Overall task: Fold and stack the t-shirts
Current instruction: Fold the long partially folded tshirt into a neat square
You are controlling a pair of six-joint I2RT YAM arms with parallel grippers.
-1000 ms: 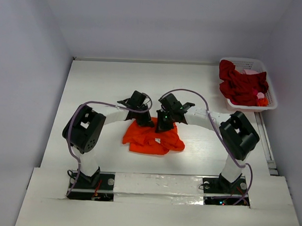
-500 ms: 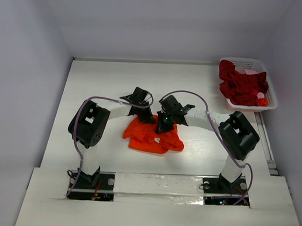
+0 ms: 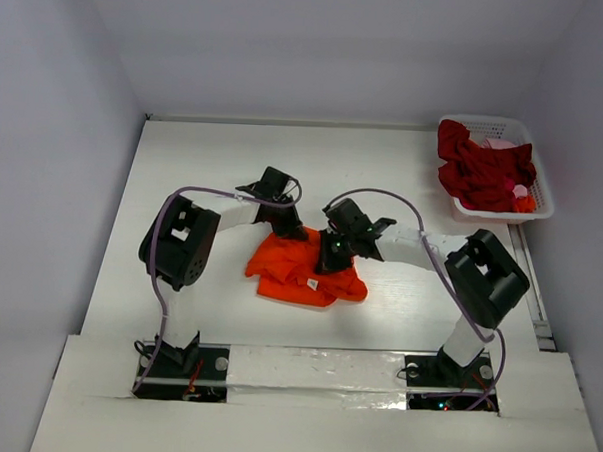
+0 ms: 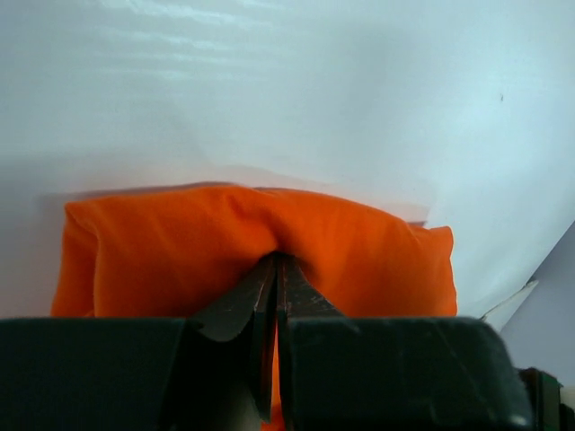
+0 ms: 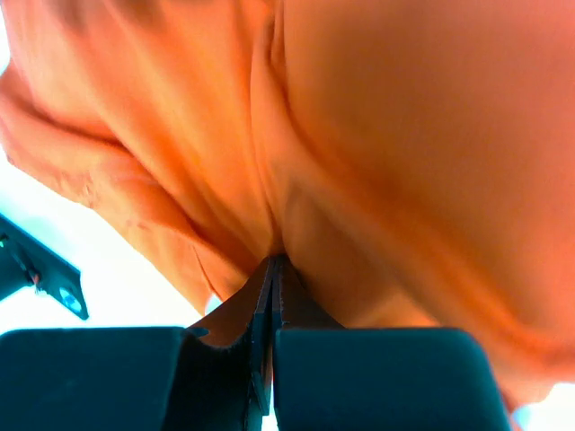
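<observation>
White glossy table [image 3: 184, 171], pale walls close around. Orange t-shirt [image 3: 305, 271] lies crumpled mid-table between my arms. My left gripper [image 4: 277, 262] is pinched tight on its far edge, and my right gripper [image 5: 274, 262] is clamped on a soft fold. Step, I judge: spreading flat before first fold. Next: draw corners apart evenly. Dark red shirts [image 3: 479, 172] heaped in lattice basket [image 3: 486, 121].
</observation>
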